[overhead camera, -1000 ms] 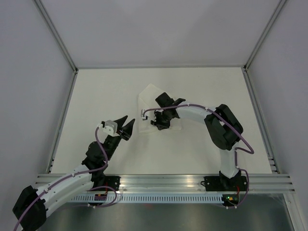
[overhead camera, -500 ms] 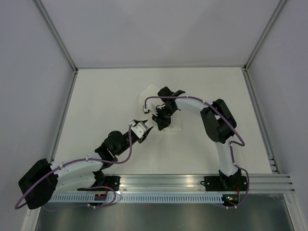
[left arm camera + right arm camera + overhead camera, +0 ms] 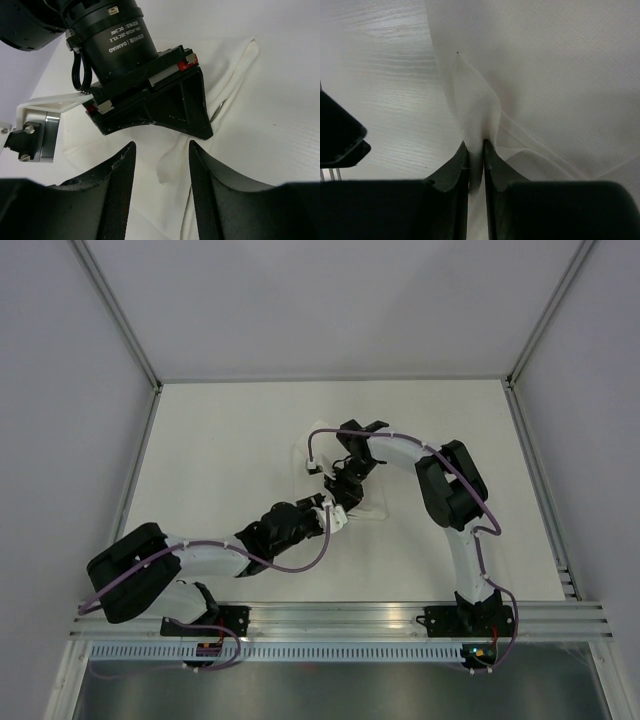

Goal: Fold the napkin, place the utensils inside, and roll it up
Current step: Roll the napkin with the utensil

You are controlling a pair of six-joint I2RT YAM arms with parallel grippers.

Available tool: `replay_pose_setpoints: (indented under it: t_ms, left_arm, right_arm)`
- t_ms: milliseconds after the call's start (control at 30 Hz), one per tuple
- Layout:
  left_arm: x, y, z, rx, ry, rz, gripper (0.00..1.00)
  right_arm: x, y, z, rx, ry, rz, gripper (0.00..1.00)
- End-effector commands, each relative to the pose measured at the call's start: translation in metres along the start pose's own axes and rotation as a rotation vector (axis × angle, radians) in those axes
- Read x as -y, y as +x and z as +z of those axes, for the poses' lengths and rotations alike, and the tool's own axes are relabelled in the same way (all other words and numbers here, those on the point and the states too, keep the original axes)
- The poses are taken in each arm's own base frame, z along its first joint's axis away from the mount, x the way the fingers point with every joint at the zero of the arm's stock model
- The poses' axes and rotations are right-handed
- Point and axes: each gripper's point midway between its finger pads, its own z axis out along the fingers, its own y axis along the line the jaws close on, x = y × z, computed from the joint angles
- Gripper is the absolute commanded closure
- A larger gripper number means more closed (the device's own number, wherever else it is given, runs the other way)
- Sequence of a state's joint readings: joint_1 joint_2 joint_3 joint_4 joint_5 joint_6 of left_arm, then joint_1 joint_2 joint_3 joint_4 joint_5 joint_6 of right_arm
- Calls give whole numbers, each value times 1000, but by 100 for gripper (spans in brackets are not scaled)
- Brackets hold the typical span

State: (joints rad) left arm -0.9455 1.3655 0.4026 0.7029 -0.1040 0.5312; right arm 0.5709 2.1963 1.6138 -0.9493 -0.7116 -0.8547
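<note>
The white napkin [image 3: 366,503] lies bunched at the table's middle, mostly hidden under both arms. My right gripper [image 3: 337,483] is shut on a raised fold of the napkin [image 3: 545,75]; the right wrist view shows the cloth pinched between its jaws [image 3: 476,147]. My left gripper [image 3: 336,514] is open right in front of it. In the left wrist view its jaws [image 3: 161,150] straddle a small upright flap of the napkin [image 3: 235,100] without touching it. The right gripper's black body [image 3: 165,105] fills that view just beyond. No utensil shows clearly in any view.
The white table [image 3: 220,440] is bounded by a metal frame, with a rail [image 3: 340,615] along the near edge. Grey walls stand at the left, back and right. The left gripper's dark edge [image 3: 340,135] shows at the left of the right wrist view.
My left arm has stretched right and forward from the table's left-centre until its open gripper reached the napkin beside the right gripper. The right gripper has stayed shut on the cloth, shifting slightly.
</note>
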Motion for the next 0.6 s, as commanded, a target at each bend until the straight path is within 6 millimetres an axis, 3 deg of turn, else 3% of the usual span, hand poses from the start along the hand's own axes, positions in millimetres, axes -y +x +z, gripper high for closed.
replay_pose_setpoints:
  t_ms: [0, 567]
  left_arm:
    - [-1, -14, 13, 18, 8, 105, 48]
    - [49, 14, 45, -95, 250, 247, 42]
  right_arm:
    - [-1, 59, 15, -164, -73, 79, 99]
    - [10, 67, 12, -158, -104, 117, 99]
